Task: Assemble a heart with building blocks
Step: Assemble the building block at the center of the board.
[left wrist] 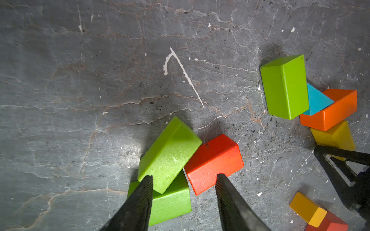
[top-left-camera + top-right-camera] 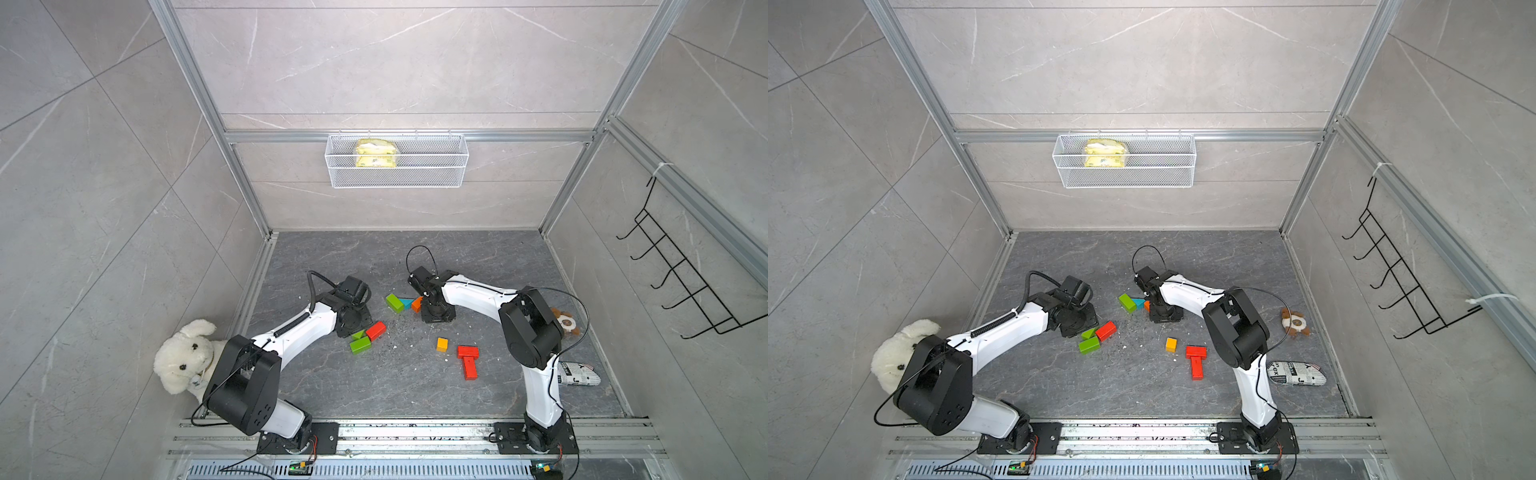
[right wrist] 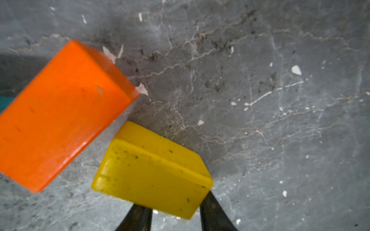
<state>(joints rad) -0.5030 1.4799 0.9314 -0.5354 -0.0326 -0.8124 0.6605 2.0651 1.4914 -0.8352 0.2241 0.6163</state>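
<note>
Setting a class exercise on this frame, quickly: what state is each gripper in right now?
Left gripper: open, holding nothing.
Right gripper: part open at the yellow block, not holding it.

Our left arm (image 2: pixel 307 336) reaches forward and inward, wrist bent so the left gripper (image 1: pixel 184 178) points down. Its fingers (image 1: pixel 144 192) stand apart, with nothing pinched between them. Our right arm (image 2: pixel 478 297) arches in from the opposite side, wrist also turned down. The right gripper (image 3: pixel 173 202) is part open with a yellow block (image 3: pixel 152 170) at its fingertips, and most of the block juts out beyond them.
</note>
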